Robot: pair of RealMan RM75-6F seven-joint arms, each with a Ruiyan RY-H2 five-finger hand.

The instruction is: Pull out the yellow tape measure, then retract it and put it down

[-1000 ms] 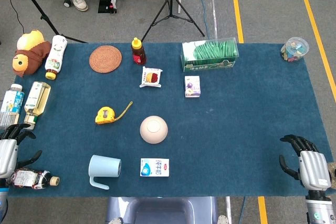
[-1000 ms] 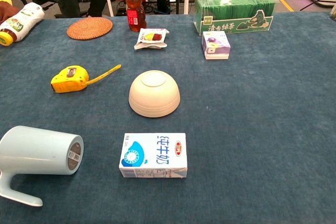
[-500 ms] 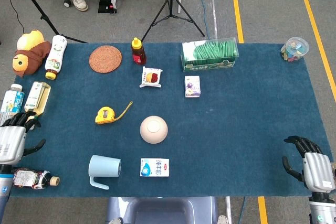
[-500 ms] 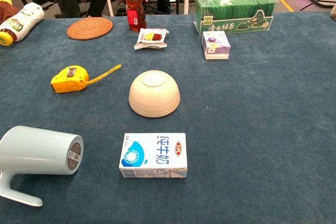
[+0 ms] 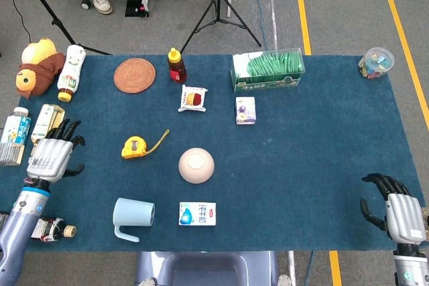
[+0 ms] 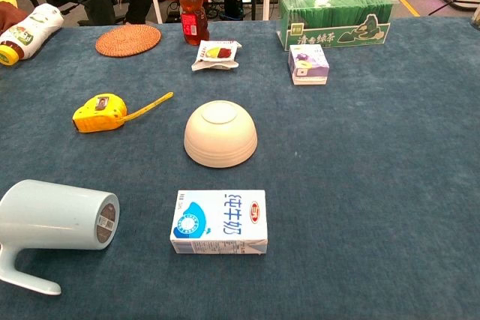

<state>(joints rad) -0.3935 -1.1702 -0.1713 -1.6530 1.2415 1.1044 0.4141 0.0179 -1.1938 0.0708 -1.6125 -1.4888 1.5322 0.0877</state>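
The yellow tape measure [image 5: 135,147] [image 6: 99,112] lies on the blue table, left of centre, with a short length of yellow tape [image 5: 161,141] [image 6: 150,106] sticking out toward the right. My left hand [image 5: 53,155] hovers over the table's left side, open with fingers spread, well to the left of the tape measure and apart from it. My right hand [image 5: 395,213] sits at the front right corner, open and holding nothing. The chest view shows neither hand.
An upturned cream bowl [image 5: 196,165], a milk carton [image 5: 198,214] and a light blue mug on its side [image 5: 133,216] lie near the tape measure. Bottles [image 5: 48,122] line the left edge. A woven coaster [image 5: 134,74], honey bottle [image 5: 177,66] and green box [image 5: 267,70] stand at the back.
My left hand has sunk a little and moved from the front left edge forward and right over the table toward the tape measure. The right hand has sunk slightly. The tape measure has not moved.
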